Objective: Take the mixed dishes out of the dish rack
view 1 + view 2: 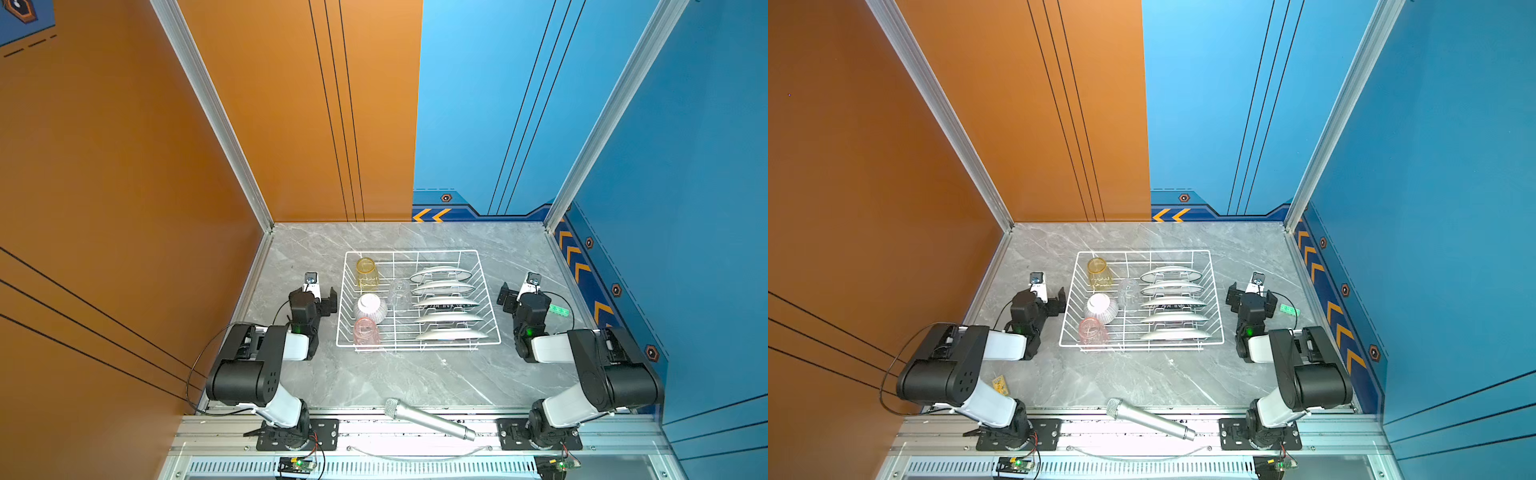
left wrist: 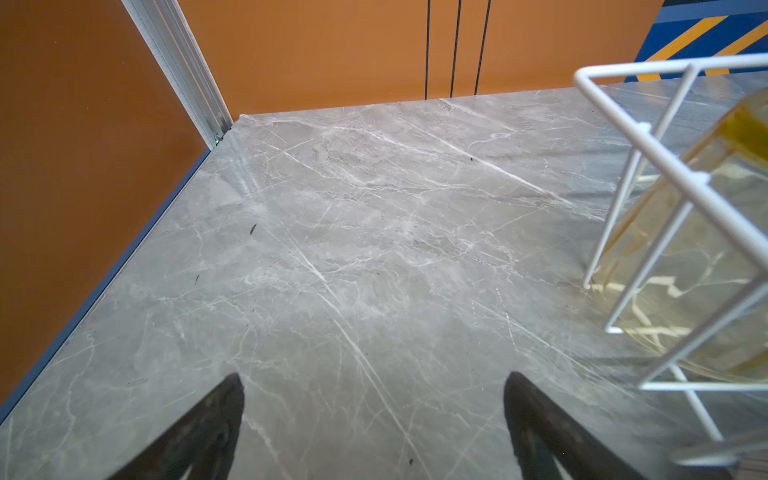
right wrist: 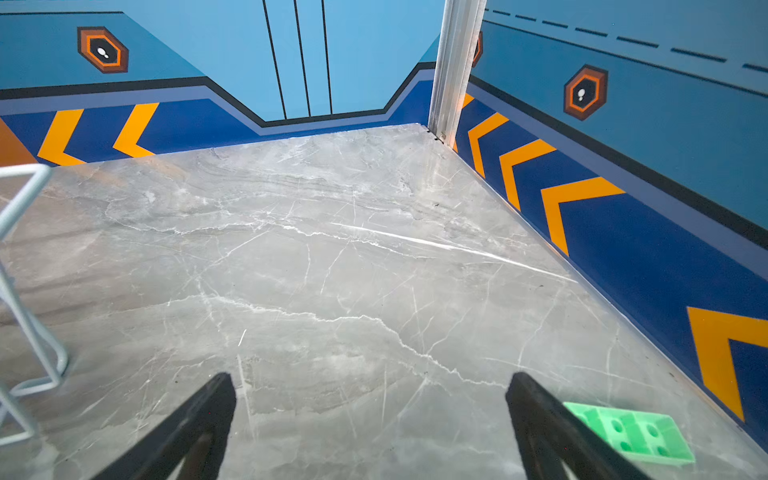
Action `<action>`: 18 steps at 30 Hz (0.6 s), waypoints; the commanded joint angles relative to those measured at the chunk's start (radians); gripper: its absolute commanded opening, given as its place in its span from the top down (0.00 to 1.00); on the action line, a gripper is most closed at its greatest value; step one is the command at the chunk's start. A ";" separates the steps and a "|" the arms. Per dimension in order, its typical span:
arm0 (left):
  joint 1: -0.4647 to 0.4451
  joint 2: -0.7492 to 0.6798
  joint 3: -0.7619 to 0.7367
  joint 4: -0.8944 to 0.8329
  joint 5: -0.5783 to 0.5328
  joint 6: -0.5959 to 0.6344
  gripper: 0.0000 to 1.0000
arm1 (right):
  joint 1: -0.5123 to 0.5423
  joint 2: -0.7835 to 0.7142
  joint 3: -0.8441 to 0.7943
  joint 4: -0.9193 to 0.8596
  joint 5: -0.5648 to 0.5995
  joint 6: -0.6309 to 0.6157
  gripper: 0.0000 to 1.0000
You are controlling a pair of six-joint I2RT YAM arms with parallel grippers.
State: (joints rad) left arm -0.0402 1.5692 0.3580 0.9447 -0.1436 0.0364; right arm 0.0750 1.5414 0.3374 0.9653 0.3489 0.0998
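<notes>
Sitting in the middle of the grey marble tabletop (image 1: 374,382), the white wire dish rack (image 1: 440,251) looks fully loaded, so by my reading the unloading has not begun and every piece is left to lift out. Five white plates (image 1: 446,302) stand on edge in a row between the prongs on the rack's right side; one shows dark lettering along its rim. On the rack's left side, from far to near, are a yellow tumbler (image 1: 366,274), a finely striped bowl (image 1: 370,306) turned upside down with its white foot up, and a pink tumbler (image 1: 365,331). A clear tumbler (image 1: 399,294) stands between the bowl and the plates. No dish rests on the tabletop outside the rack.

Just beside the rack's left wall, the left end effector (image 2: 374,390) hovers with its jaws spread wide and nothing between them. The right end effector (image 3: 370,386), near the right wall, is likewise spread and empty. A small green block (image 3: 631,432) lies beside it, and a silver microphone (image 1: 428,419) lies at the tabletop's near edge.
</notes>
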 commanded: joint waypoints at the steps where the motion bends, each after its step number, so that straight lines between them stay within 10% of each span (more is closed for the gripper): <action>1: 0.005 -0.005 0.020 -0.018 0.024 -0.007 0.02 | 0.002 0.008 0.009 0.001 0.016 -0.014 0.00; 15: 0.015 -0.004 0.024 -0.022 0.064 -0.009 0.00 | -0.026 0.005 0.017 -0.022 -0.076 -0.013 0.00; 18: 0.038 -0.024 0.048 -0.079 0.127 -0.015 0.22 | -0.027 0.005 0.017 -0.020 -0.080 -0.012 0.06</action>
State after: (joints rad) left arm -0.0242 1.5688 0.3679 0.9199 -0.0853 0.0315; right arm 0.0521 1.5414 0.3378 0.9607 0.2882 0.1001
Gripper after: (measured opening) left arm 0.818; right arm 0.956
